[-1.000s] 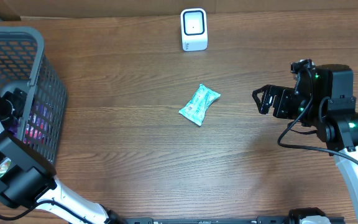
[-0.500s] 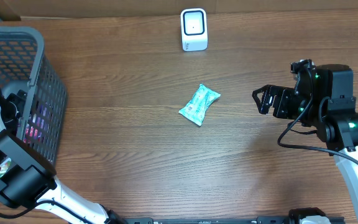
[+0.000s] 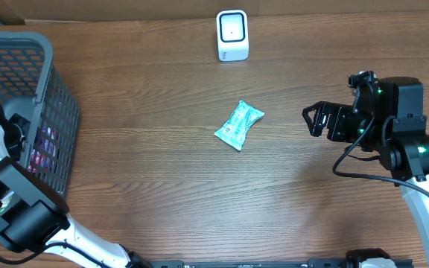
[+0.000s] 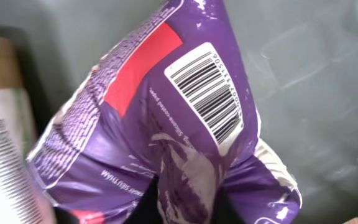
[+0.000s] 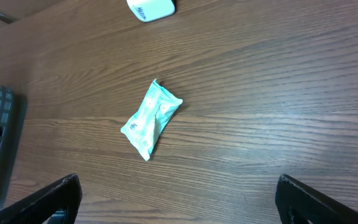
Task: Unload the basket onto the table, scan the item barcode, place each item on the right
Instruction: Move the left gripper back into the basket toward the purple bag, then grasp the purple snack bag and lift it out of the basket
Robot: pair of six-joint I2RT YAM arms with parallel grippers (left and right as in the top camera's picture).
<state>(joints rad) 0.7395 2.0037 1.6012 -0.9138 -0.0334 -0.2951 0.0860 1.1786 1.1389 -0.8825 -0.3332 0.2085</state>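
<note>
Purple packet (image 4: 166, 124), barcode facing my left wrist camera, sits pinched in the left gripper (image 4: 185, 202) down inside the grey basket (image 3: 51, 89). My right gripper (image 3: 311, 120) hangs wide apart over the worktop (image 3: 162, 193), right of a teal packet (image 3: 239, 125). The white scanner (image 3: 232, 35) stands at the far edge.

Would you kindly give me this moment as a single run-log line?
left pincer: shut on purple packet in basket | right pincer: open, empty | green packet: lying on table, untouched
</note>
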